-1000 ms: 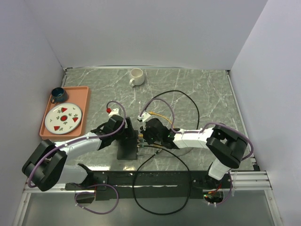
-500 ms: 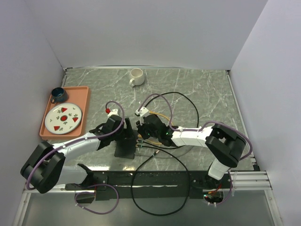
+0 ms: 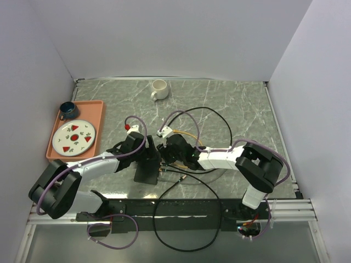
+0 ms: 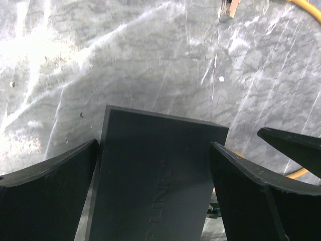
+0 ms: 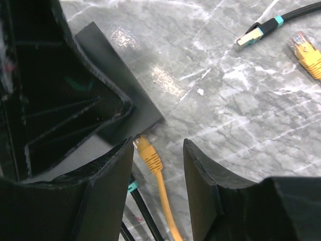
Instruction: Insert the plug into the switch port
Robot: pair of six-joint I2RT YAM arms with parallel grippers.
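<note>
The flat matte-black switch box (image 4: 155,181) lies on the marble table, also seen in the top view (image 3: 146,174). My left gripper (image 4: 153,145) is open around it, one finger beside each long side. The switch port is hidden from all views. The yellow plug (image 5: 147,152) lies on the table with its tip against the box's edge (image 5: 145,113) near a corner; I cannot tell if it is in a socket. My right gripper (image 5: 159,146) is open and straddles the plug without touching it. In the top view it (image 3: 163,155) sits just right of the box.
A black cable's teal-collared plug (image 5: 253,34) and a second yellow plug (image 5: 306,52) lie loose to the right. Black and yellow cables (image 3: 219,118) loop behind the right arm. An orange tray (image 3: 77,105) with a plate and dark cup stands left; a white cup (image 3: 159,89) stands at the back.
My right gripper has opened partway. The box has shifted slightly left.
</note>
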